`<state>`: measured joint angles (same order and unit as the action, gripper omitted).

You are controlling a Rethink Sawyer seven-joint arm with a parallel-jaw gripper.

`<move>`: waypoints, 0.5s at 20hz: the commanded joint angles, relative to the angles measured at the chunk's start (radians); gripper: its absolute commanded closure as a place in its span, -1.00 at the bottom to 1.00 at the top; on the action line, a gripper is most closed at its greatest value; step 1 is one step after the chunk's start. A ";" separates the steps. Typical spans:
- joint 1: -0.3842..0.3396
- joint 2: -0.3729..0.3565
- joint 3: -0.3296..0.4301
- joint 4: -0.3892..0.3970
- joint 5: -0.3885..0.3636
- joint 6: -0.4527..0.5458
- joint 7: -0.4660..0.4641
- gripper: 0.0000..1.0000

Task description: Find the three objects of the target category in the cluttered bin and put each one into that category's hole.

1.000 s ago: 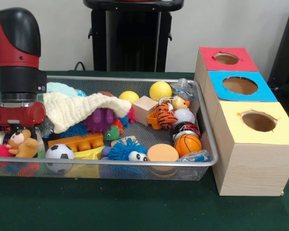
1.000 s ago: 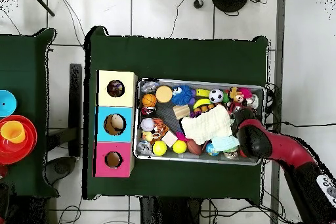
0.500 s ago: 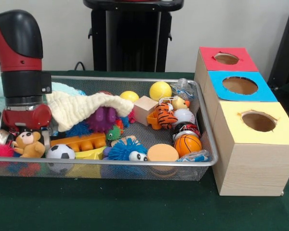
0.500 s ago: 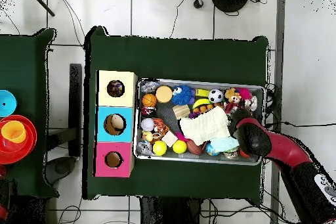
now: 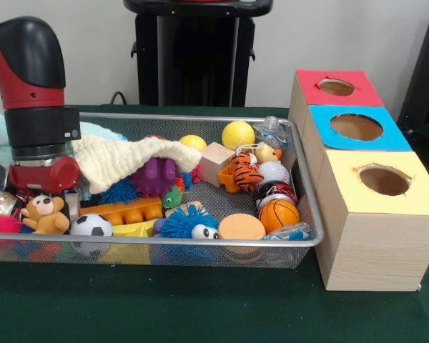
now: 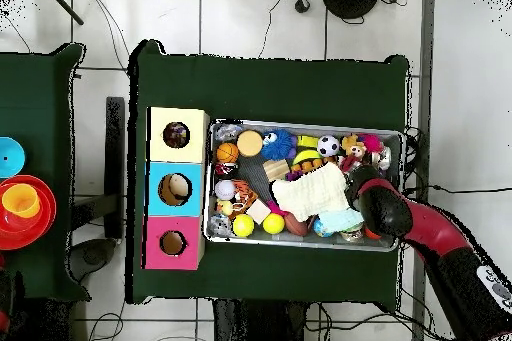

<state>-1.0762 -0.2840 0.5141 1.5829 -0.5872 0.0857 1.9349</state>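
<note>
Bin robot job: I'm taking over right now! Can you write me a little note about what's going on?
Gripper: low at the left end of the bin in the front view, beside the bear. I can't tell if it holds anything.
Wads: dotted wad in the near right corner, whitish wad in the far right corner. A shiny thing by the gripper may be the third.
Done: no wad seen at the yellow hole.
Left: probably all three.

Arm (image 5: 36,114) slightly further along the bin (image 5: 200,243) toward the boxes; cream towel (image 5: 125,158) dragged with it.
</note>
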 commanded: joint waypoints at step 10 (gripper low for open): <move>-0.015 0.168 -0.199 0.196 0.094 0.251 0.062 -1.00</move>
<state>-1.0764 -0.2830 0.4957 1.6155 -0.4925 0.0851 1.9349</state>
